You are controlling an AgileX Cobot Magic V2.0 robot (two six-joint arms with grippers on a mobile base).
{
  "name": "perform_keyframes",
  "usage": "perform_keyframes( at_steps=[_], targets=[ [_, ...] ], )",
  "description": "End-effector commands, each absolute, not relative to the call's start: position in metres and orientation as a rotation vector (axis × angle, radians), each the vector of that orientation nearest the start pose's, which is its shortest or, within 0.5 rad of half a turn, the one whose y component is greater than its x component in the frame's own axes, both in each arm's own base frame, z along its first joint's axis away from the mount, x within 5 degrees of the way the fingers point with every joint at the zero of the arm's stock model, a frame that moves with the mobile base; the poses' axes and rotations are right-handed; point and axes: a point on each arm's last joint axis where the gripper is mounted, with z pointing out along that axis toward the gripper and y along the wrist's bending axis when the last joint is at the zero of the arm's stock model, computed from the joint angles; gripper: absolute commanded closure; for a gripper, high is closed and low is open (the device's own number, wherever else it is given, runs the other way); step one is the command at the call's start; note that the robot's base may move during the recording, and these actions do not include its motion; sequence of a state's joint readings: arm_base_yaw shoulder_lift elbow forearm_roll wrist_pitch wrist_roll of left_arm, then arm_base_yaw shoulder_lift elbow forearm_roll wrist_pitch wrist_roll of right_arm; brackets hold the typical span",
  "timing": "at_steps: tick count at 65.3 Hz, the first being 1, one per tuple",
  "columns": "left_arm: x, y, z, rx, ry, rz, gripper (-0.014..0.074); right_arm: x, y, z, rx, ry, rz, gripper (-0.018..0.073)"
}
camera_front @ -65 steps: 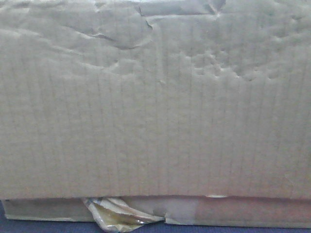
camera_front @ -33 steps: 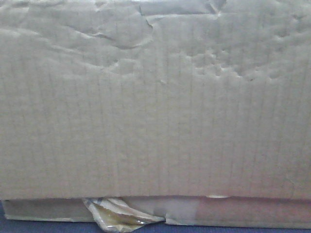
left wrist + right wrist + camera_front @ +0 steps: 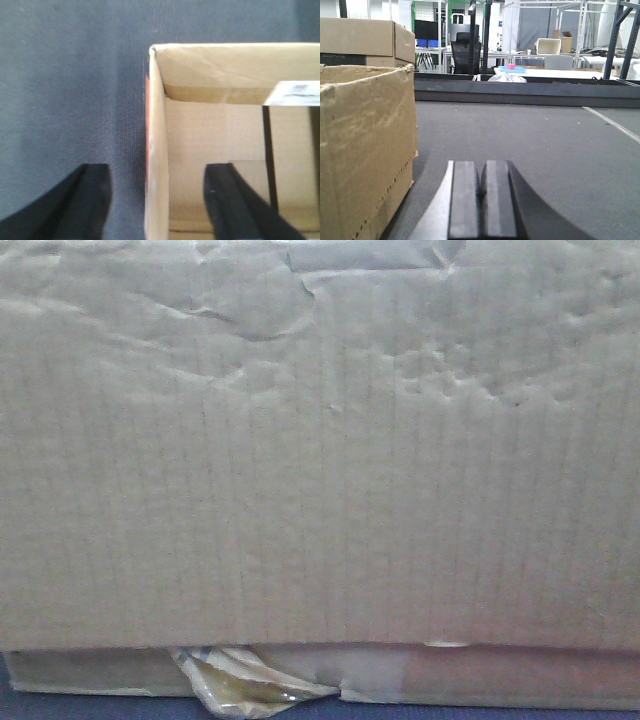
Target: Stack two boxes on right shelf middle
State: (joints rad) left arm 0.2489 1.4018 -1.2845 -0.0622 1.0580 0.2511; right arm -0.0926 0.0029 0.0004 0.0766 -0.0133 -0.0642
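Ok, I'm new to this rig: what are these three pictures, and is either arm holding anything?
It is a two-armed robot with one camera facing forward and one on each wrist. The front view is filled by the creased face of a large box. Under its lower edge shows a flatter box with torn tape. The left wrist view looks down on the left pincer, which is open astride the wall of an open box and is not gripping it. The right wrist view looks along a grey tabletop. The right pincer is shut and empty, with a cardboard box at picture left.
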Motion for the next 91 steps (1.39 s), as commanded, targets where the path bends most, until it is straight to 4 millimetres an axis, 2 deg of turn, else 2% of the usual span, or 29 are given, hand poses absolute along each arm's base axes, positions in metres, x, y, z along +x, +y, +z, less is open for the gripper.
perform_keyframes(
  at_steps=[1, 12, 16, 21, 32, 41, 47, 53, 67, 74, 81, 91],
  targets=[
    [0.288, 0.067, 0.329, -0.024, 2.683, 0.058, 0.0248, 0.056, -0.006, 0.216, 0.079, 1.451, -0.074, 0.0721],
    [0.304, 0.072, 0.303, -0.029, 2.765, 0.031, 0.0249, 0.056, -0.006, 0.216, 0.079, 1.451, -0.074, 0.0721],
    [0.308, 0.072, 0.297, -0.033, 2.786, 0.015, 0.0275, 0.056, -0.006, 0.216, 0.079, 1.451, -0.074, 0.0721],
    [0.310, 0.071, 0.294, -0.043, 2.793, -0.014, 0.0372, 0.056, -0.006, 0.216, 0.079, 1.451, -0.074, 0.0721],
    [0.310, 0.071, 0.294, -0.046, 2.793, -0.020, 0.0711, 0.056, -0.006, 0.216, 0.079, 1.451, -0.074, 0.0721],
    [0.310, 0.072, 0.304, -0.053, 2.781, -0.017, 0.0707, 0.056, -0.006, 0.216, 0.079, 1.451, -0.074, 0.0721],
    [0.309, 0.076, 0.324, -0.061, 2.750, -0.003, 0.0707, 0.056, -0.006, 0.216, 0.079, 1.451, -0.074, 0.0721],
    [0.308, 0.083, 0.357, -0.080, 2.677, 0.028, 0.0707, 0.056, -0.006, 0.216, 0.079, 1.451, -0.074, 0.0721],
    [0.296, 0.091, 0.455, -0.207, 2.375, 0.093, 0.0707, 0.056, -0.006, 0.216, 0.079, 1.451, -0.074, 0.0721],
    [0.288, 0.074, 0.498, -0.175, 2.239, 0.068, 0.0707, 0.056, -0.006, 0.216, 0.079, 1.451, -0.074, 0.0721],
    [0.280, 0.047, 0.532, -0.149, 2.115, 0.010, 0.0707, 0.056, -0.006, 0.216, 0.079, 1.451, -0.074, 0.0721],
    [0.267, -0.003, 0.562, -0.146, 1.998, -0.050, 0.0707, 0.056, -0.006, 0.216, 0.079, 1.451, -0.074, 0.0721]
  ],
)
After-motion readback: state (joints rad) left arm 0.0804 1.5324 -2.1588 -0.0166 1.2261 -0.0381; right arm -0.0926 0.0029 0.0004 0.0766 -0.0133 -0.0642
